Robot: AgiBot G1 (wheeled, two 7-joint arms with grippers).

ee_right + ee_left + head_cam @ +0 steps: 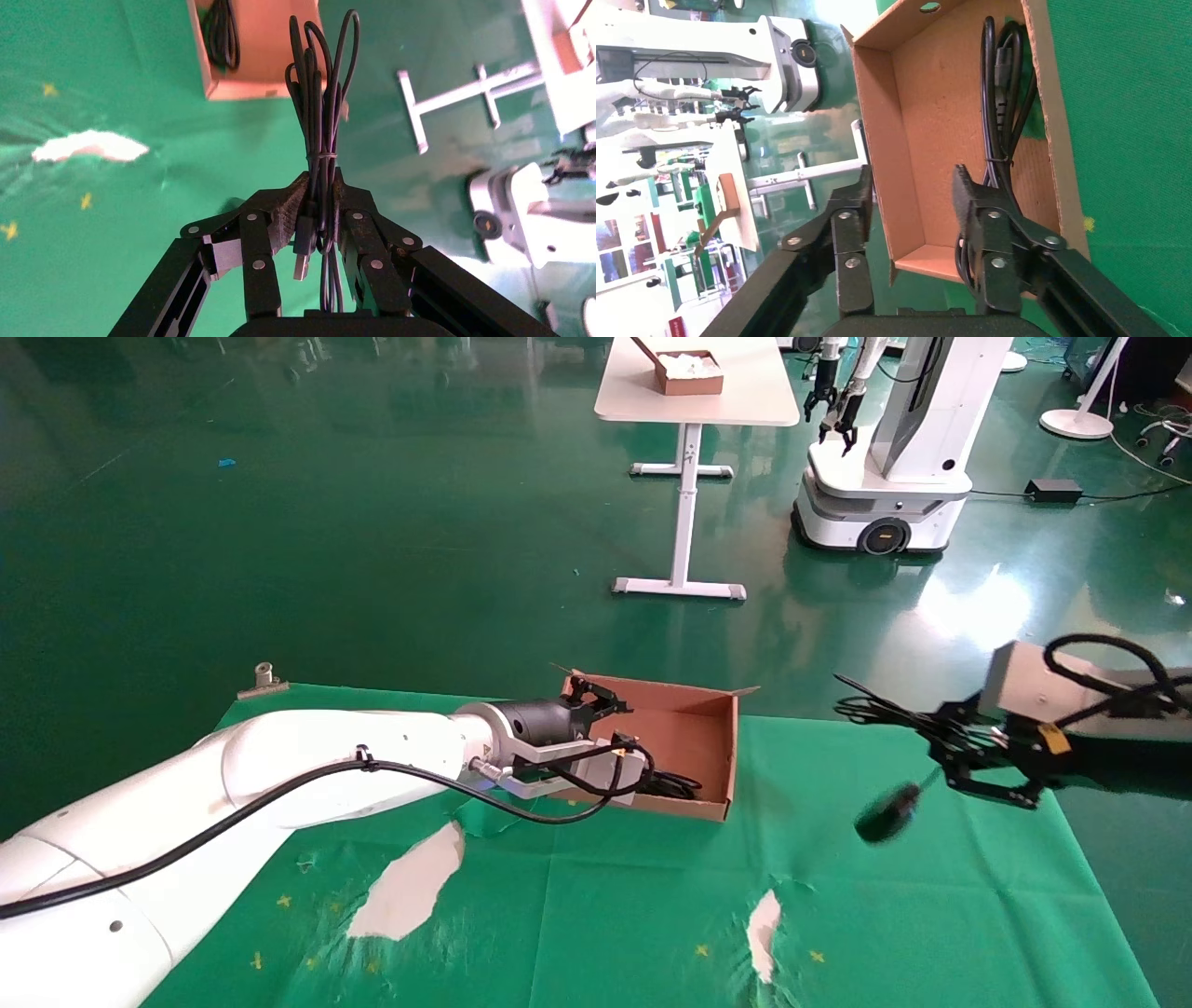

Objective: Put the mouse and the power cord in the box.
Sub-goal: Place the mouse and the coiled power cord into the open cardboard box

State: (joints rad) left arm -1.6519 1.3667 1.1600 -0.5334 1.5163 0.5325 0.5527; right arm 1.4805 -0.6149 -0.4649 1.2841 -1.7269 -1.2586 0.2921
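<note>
Green cloth covers the counter (pixel 652 915), torn in two places where pale surface shows through. One box (pixel 689 733) stands on the cloth near the far edge, open side up. One power cord (pixel 1003 105) lies coiled inside the box, along one long wall.

Two arms are in view. The left end effector (pixel 601 696) sits at the box's left end wall, its fingers (pixel 852 225) apart, one on either side of the far long wall, so that one finger is inside the box above the cord.

The right end effector (pixel 978 756) hangs above the cloth to the right of the box, well apart from it. Its fingers (pixel 351 225) are clamped on the mouse's bundled thin cable (pixel 320 105); the looped end of the bundle sticks out beyond the fingertips. One mouse (pixel 887 813) dangles below this end effector on its cable, clear of the cloth.

Beyond the counter, on the glossy green floor, stand one white table (pixel 694 393) carrying a second, small cardboard box (pixel 689 372), and one other white robot (pixel 885 458).
</note>
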